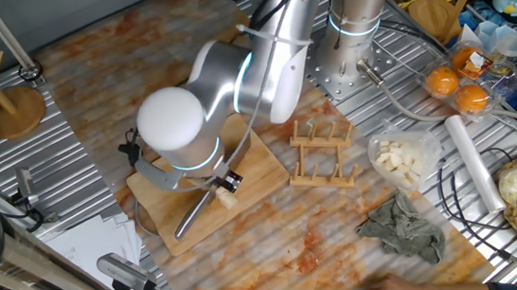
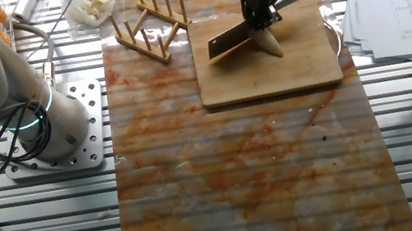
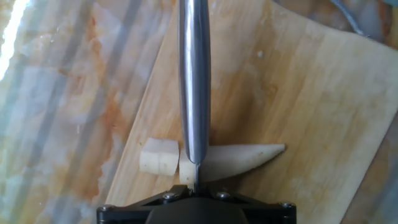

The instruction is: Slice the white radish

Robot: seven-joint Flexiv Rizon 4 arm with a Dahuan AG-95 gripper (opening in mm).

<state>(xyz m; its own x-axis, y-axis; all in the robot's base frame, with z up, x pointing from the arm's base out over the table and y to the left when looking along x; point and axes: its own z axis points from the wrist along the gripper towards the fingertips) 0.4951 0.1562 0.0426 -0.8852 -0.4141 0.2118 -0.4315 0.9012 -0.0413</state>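
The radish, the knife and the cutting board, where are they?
white radish (image 3: 242,158), hand view, tapered end.
knife (image 3: 194,81), hand view, blade's spine.
cutting board (image 2: 266,77), the other fixed view, bare wood.

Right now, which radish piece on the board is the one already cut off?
The short blunt chunk, on the side of the knife nearer the board's edge. The other piece is longer and tapers to a point.

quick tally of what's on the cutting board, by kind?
Knife: 1, held by the gripper, blade down across the radish
White radish pieces: 2, the long tapered piece and a cut-off end chunk
Total: 3, all on the cutting board
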